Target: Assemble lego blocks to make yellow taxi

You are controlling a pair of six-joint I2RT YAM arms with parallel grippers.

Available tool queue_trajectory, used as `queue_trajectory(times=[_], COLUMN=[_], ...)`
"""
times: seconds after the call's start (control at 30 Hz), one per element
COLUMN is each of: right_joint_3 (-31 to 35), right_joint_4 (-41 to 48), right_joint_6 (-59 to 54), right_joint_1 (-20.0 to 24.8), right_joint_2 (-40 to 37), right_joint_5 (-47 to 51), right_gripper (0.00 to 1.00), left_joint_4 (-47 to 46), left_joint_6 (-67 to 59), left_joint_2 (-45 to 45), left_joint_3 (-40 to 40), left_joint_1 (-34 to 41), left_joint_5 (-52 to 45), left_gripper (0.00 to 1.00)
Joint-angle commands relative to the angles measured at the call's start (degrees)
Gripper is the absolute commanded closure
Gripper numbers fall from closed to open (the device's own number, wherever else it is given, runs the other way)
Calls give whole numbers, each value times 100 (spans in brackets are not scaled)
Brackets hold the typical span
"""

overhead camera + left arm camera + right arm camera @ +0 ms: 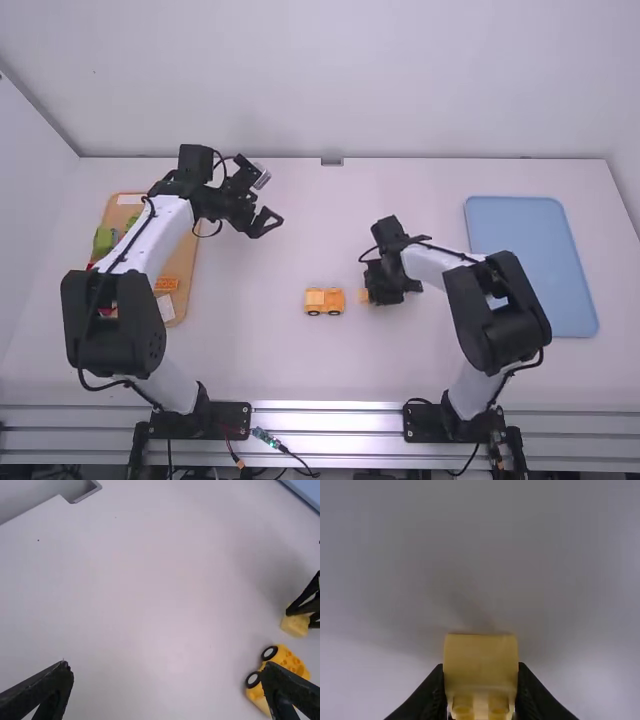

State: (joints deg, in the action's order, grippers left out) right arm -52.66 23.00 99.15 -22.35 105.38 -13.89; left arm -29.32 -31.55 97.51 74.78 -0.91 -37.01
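Note:
Right of the yellow wheeled car body (324,301), my right gripper (369,297) is shut on a small yellow block (364,296). In the right wrist view the yellow block (480,662) sits between the fingertips of my right gripper (481,687), studs visible at its lower end. Over the table's left part, my left gripper (273,220) stands open with nothing between its fingers. The left wrist view shows my left gripper (167,667) wide apart, one finger overlapping the view of the car body (289,661), and the yellow block (295,625) beyond.
On the left, a wooden tray (181,262) holding green, red and orange pieces lies partly under the left arm. A blue tray (531,265) lies at the right. The car body and held block are a small gap apart.

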Motion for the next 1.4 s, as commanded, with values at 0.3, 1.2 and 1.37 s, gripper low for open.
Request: queue_trajectory(times=[0.3,1.2,1.37], right_joint_3=[197,195,39], right_joint_4=[35,-20,378], right_joint_6=[-525,-2872,-2964], right_joint_1=[240,1598,1582], right_joint_2=[224,36,-355], right_joint_5=[-129,-2218,-1554], right_gripper=[48,100,100], left_joint_4=[-24,-22,-20], left_joint_6=[-87,-90,-90], left_joint_2=[11,11,11], left_joint_3=[107,105,105], left_joint_1=[-15,11,11], left_joint_5=[-151,-299,-299], left_gripper=[1,1,1])
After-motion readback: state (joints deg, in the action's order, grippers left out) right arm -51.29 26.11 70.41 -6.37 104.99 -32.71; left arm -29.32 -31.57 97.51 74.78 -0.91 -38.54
